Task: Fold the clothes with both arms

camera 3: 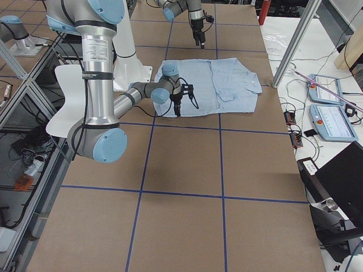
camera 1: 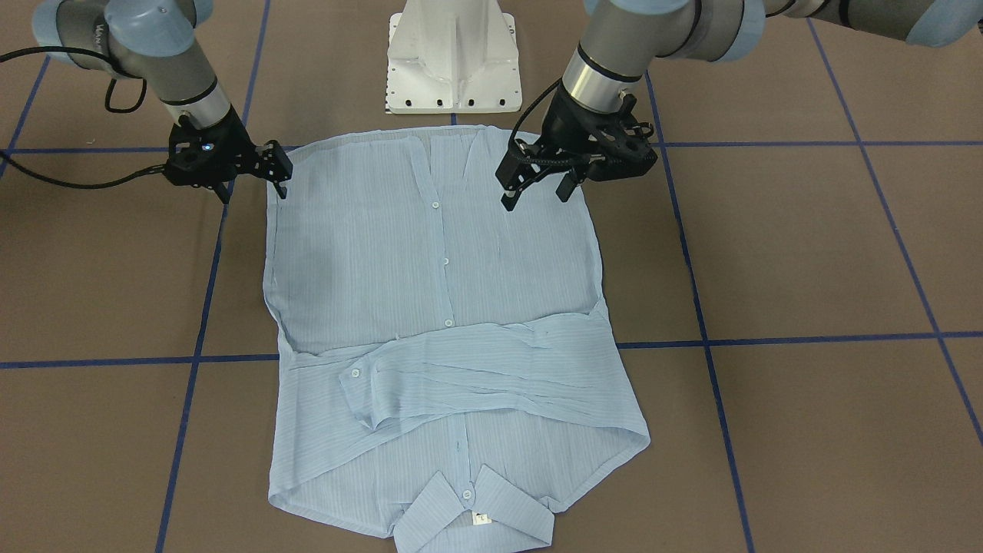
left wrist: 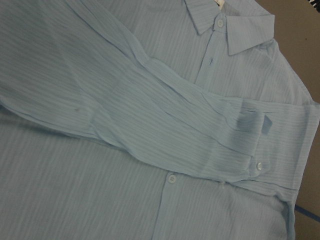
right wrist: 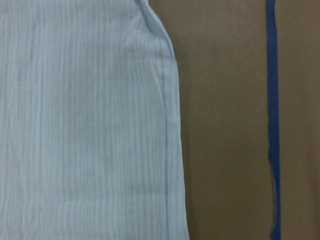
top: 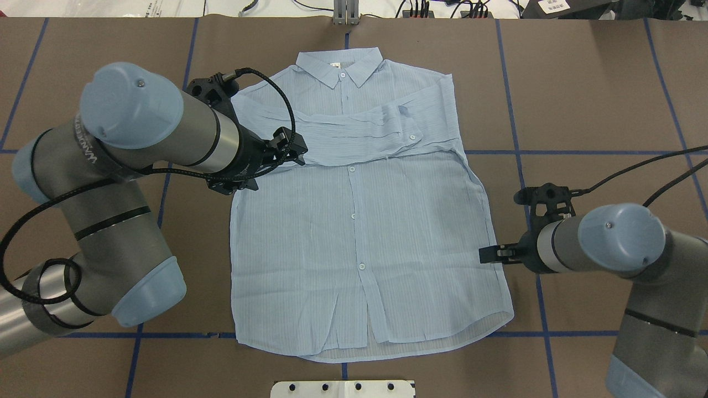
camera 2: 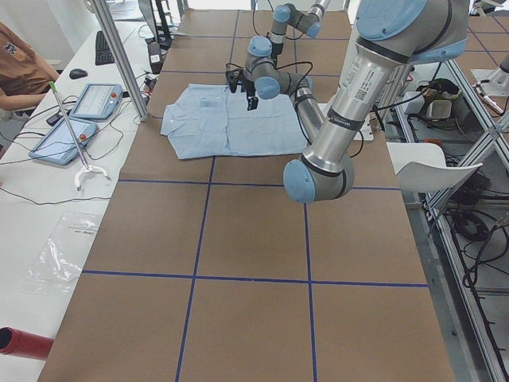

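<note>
The shirt [top: 359, 232] lies flat, buttoned and front up in the middle of the table [top: 581, 110]. Its collar [top: 338, 65] is on the far side from the robot, its hem is near the white pedestal [camera 1: 453, 61], and a sleeve [top: 354, 135] is folded across the chest. The front-facing view shows both pairs of fingers. The left gripper [camera 1: 535, 197] hangs above the shirt's left half, fingers spread with nothing between them. The right gripper [camera 1: 253, 192] hangs at the shirt's right edge, likewise spread and empty. The left wrist camera shows the buttoned cuff [left wrist: 250, 150] resting on the chest below the collar. The right wrist camera shows only the shirt's side edge beside bare brown surface and a blue tape line [right wrist: 272, 125]. Such lines mark the whole table into squares. The side views add a white bench [camera 2: 48, 199] with two tablets [camera 2: 95, 99], a person's sleeve [camera 2: 20, 68], aluminium posts and a laptop [camera 3: 340, 181]. The neck label [camera 1: 481, 519] carries a mark too small to read, and the lettering along the left arm [top: 155, 132] cannot be made out either.
</note>
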Robot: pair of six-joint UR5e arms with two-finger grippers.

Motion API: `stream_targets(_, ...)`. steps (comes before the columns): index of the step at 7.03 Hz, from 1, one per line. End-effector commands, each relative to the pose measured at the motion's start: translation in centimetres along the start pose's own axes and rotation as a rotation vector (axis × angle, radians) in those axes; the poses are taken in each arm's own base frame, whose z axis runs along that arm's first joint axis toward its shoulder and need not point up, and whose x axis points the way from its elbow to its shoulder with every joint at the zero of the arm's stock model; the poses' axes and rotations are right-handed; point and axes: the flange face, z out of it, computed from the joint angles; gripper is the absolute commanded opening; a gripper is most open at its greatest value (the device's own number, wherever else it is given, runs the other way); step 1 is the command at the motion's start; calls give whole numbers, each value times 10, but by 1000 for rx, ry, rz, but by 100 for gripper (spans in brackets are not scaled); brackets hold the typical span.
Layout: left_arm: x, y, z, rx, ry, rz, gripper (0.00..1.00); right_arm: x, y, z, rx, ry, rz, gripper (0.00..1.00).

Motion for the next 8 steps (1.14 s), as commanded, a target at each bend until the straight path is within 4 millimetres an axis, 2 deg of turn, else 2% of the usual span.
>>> stream_targets(1, 0, 14, -10, -6, -12, 15, 100, -13, 43, 15, -52, 6, -16, 88)
stream_targets(2, 1, 16, -11, -8, -12, 16, 100, -17, 52, 18, -69, 4, -4, 85)
stream_targets(4, 1, 15, -10, -7, -14, 15, 100, -15, 56, 18, -96, 5, 1, 70)
stream_targets(8, 0, 15, -10, -7, -15, 15, 100, 0, 58, 22, -102, 38, 8, 64)
